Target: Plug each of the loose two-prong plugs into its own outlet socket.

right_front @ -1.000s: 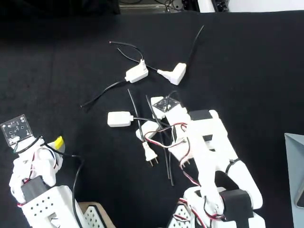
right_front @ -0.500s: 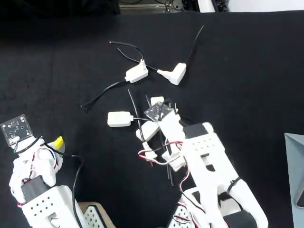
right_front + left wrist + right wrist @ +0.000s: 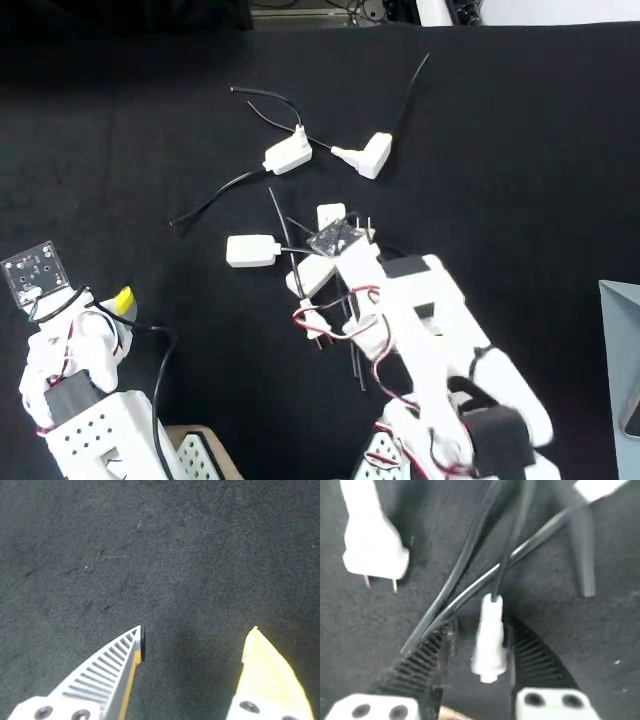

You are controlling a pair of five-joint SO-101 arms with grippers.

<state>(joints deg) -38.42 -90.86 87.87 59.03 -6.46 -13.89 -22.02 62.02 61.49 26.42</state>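
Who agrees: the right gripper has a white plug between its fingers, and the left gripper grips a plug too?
Wrong on the left gripper: the left wrist view shows it open over the black table, gripping nothing. The right gripper does have a white plug between its fingers.

Light's from overhead and pretty even for me. The matte black cloth tabletop [image 3: 520,150] just soaks it up, so no glare anywhere. White plastic bits nearly blow out against it in the high view. The white plastic right arm [image 3: 440,330] is smeared with blur down near its base. On the right wrist cam the small white two-prong plug [image 3: 490,645] and the thin black cords [image 3: 470,580] look soft. Left wrist cam is crisp: I can see cloth grain, plus a soft dark shadow pooled by the left gripper [image 3: 197,635].
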